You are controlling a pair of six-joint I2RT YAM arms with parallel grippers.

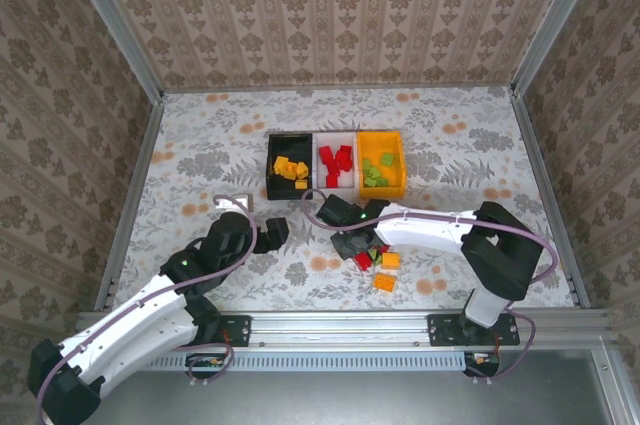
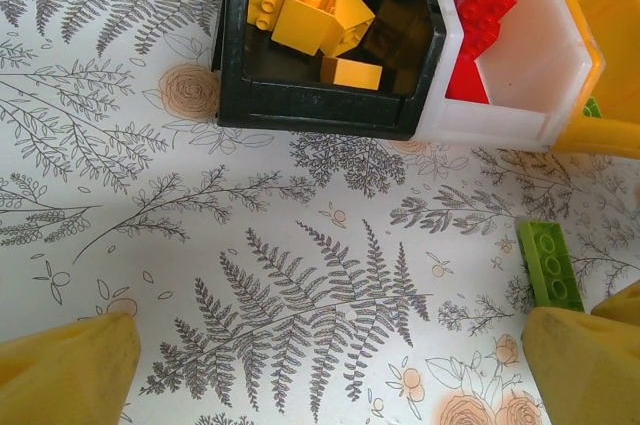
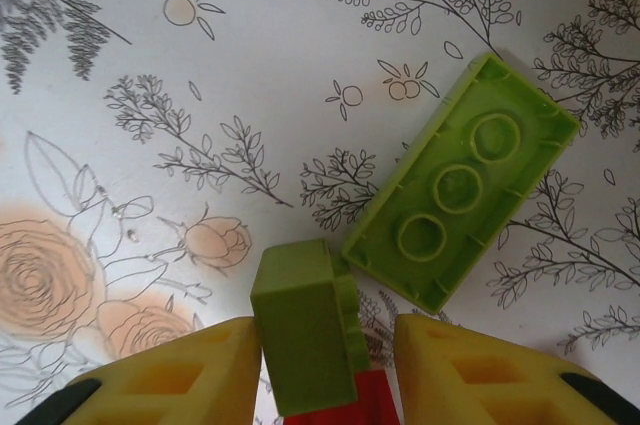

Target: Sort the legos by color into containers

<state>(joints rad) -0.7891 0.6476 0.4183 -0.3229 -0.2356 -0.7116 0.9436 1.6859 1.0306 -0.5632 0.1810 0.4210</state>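
Three containers stand in a row: a black bin (image 1: 272, 167) with orange legos, a white bin (image 1: 336, 137) with red ones, an orange bin (image 1: 400, 160) with green ones. My right gripper (image 3: 328, 335) straddles a small light green lego (image 3: 300, 335). Its left finger touches the lego; the right finger (image 3: 470, 375) stands a little apart. A red lego (image 3: 345, 407) lies under it, and a larger green lego (image 3: 462, 180) lies upside down beyond. My left gripper (image 2: 330, 370) hangs open over bare table near the black bin (image 2: 300, 110). A green lego (image 2: 550, 263) lies by its right finger.
Loose red and orange legos (image 1: 385, 282) lie on the flowered table just right of my right gripper (image 1: 347, 242). My left gripper (image 1: 268, 235) is to its left, in front of the bins. Patterned walls close off the back and sides.
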